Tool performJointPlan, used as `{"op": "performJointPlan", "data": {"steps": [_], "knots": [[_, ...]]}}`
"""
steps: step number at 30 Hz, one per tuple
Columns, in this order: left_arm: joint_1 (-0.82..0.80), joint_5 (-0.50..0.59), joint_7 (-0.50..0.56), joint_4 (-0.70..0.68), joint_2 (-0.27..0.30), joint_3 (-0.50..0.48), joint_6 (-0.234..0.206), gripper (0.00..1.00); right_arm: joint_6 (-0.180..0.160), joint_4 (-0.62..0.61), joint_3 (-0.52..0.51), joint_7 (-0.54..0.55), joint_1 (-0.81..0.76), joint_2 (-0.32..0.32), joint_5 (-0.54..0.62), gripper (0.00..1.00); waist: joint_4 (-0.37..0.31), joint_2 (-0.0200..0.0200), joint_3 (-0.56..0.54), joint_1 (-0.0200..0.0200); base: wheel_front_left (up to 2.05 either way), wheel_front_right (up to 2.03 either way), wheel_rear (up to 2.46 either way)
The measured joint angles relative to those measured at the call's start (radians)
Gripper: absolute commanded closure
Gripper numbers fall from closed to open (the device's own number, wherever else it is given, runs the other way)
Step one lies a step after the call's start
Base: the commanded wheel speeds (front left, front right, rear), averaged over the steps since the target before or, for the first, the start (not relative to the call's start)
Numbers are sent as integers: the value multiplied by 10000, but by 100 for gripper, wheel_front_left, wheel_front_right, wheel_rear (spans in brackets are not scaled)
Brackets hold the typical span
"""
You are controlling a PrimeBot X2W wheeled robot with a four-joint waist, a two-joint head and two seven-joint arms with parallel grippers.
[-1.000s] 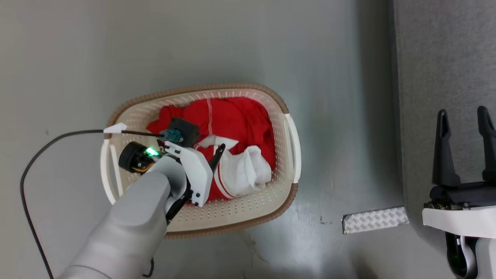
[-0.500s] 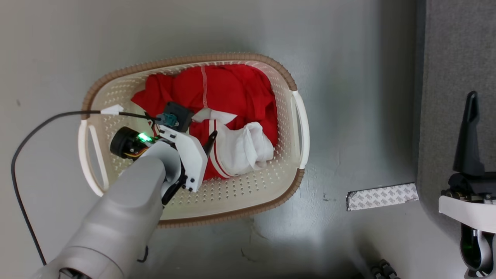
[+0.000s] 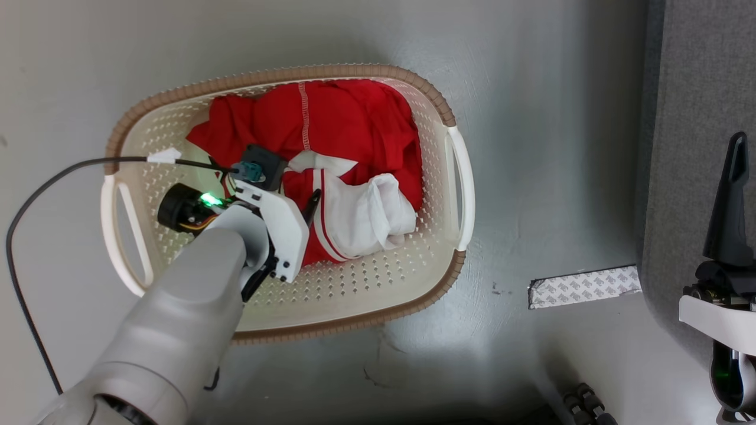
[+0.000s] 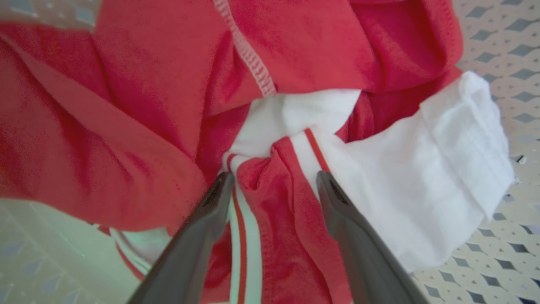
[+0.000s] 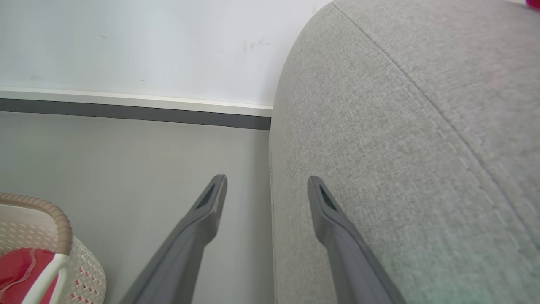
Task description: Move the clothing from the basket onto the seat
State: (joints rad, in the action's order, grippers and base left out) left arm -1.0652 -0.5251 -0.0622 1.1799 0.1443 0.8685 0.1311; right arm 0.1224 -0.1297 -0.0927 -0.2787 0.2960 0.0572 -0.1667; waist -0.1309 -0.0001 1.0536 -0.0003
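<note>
The clothing [image 3: 348,124], bright red with white parts and striped trim, lies bunched in the cream basket [image 3: 354,321] on the floor. My left gripper [image 4: 274,176] is down inside the basket and open. Its fingertips are just above the fabric on either side of a red fold with striped trim [image 4: 240,236], beside a white part [image 4: 443,169]. At the right, my right gripper [image 5: 266,180] stands open and empty, held over the edge of the grey seat [image 5: 400,126]. One of its dark fingers [image 3: 732,200] shows in the head view against the seat [image 3: 703,118].
A black cable [image 3: 59,177] runs from the left wrist out over the basket's left rim onto the grey floor. A strip of patterned tape [image 3: 585,286] lies on the floor beside the seat. A white wall with a dark baseboard [image 5: 126,112] stands beyond.
The head camera has shifted, so the basket sits higher, further left and larger in view. My left gripper has stayed open, down over the clothing. The right gripper stays open by the seat.
</note>
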Motion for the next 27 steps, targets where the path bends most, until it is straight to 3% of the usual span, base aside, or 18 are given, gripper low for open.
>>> {"op": "performJointPlan", "data": {"steps": [9, 11, 13, 18, 20, 22, 27], "knots": [[-202, -138, -109, 121, -230, 393, 2, 0, 0, -146, -117, -4, -88, 4, 90, 0, -25, 0, 181, 1, 0, 0, 0], [-229, -234, -148, 132, -286, 472, 0, 21, 0, -173, -138, -4, -122, 6, 105, 0, 1, 0, 201, 2, 0, 0, 0], [-230, -330, -174, 144, -313, 562, 0, 51, 0, -188, -140, -4, -146, 6, 146, 0, 15, 1, 207, 2, 0, 0, 0], [-228, -495, -192, 167, -405, 794, 0, 64, 0, -236, -180, -4, -265, 12, 209, 0, 30, 1, 185, 2, 0, 0, 0], [-213, -617, -176, 82, -460, 922, 0, 78, 2, -249, -211, -4, -319, 13, 272, 0, 41, 1, 186, 3, 0, 0, 0], [-187, -688, -173, -25, -550, 1085, 0, 100, 2, -267, -267, -4, -356, 10, 372, 0, 74, 1, 188, 3, 0, 0, 0], [-160, -1106, -270, -282, -635, 1350, 0, 100, 2, -280, -336, -4, -401, 8, 506, 0, 187, 1, 170, 3, 0, 0, 0]]}}
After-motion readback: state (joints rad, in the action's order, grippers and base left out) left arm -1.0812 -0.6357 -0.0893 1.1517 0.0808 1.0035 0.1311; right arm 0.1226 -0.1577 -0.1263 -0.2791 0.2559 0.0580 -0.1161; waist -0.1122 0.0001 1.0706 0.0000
